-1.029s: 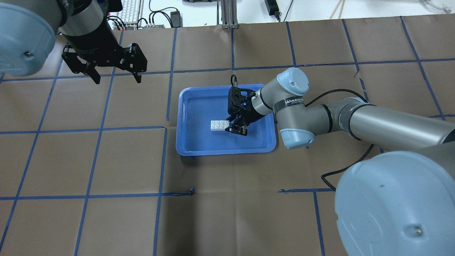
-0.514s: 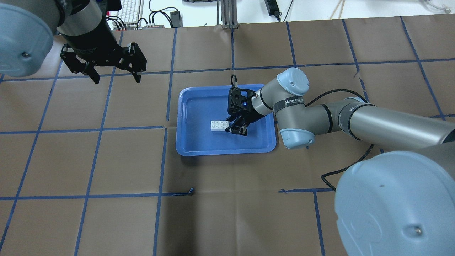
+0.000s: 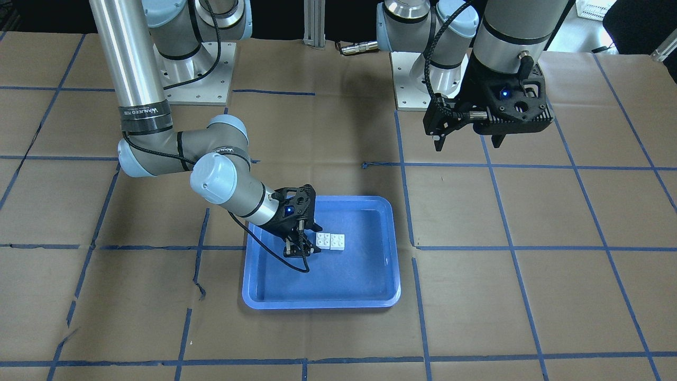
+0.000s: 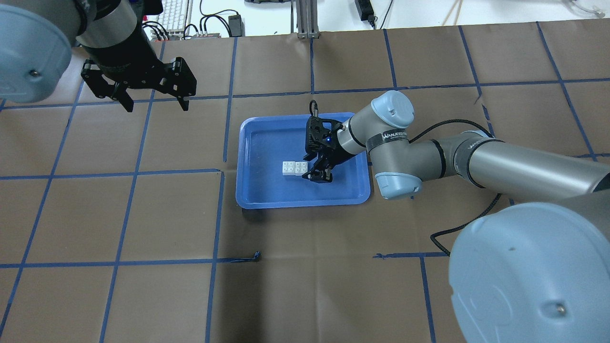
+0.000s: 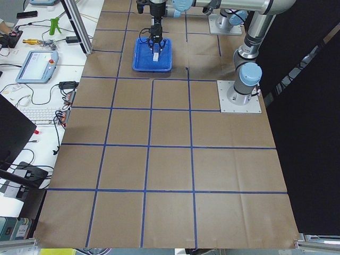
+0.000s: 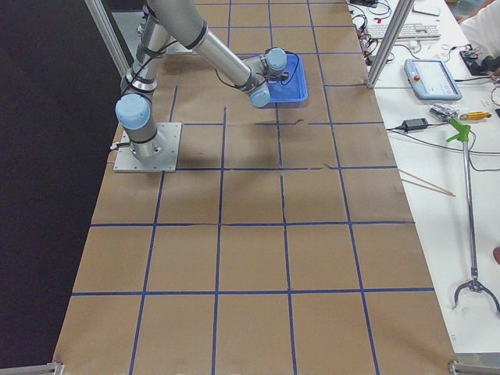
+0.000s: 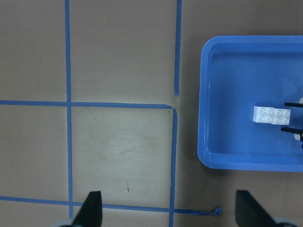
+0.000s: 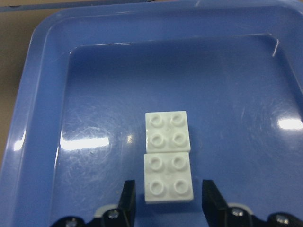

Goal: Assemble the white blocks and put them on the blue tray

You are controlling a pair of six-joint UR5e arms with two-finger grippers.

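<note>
Two white blocks (image 4: 294, 168) lie side by side, touching, studs up, on the floor of the blue tray (image 4: 305, 204). They also show in the front view (image 3: 330, 241), the left wrist view (image 7: 271, 115) and the right wrist view (image 8: 168, 156). My right gripper (image 4: 312, 169) is open and low over the tray. Its fingers (image 8: 128, 201) stand on either side of the nearer block with gaps showing. My left gripper (image 4: 157, 105) is open and empty, held high over the table, far from the tray.
The table is covered in brown paper with a blue tape grid (image 4: 219, 171). The tray (image 3: 344, 280) holds only the blocks. A keyboard and cables (image 4: 171, 19) lie beyond the far edge. The right arm's cable (image 4: 457, 228) loops over the table beside the tray.
My left gripper has not moved. The blocks and my right gripper stay where they were.
</note>
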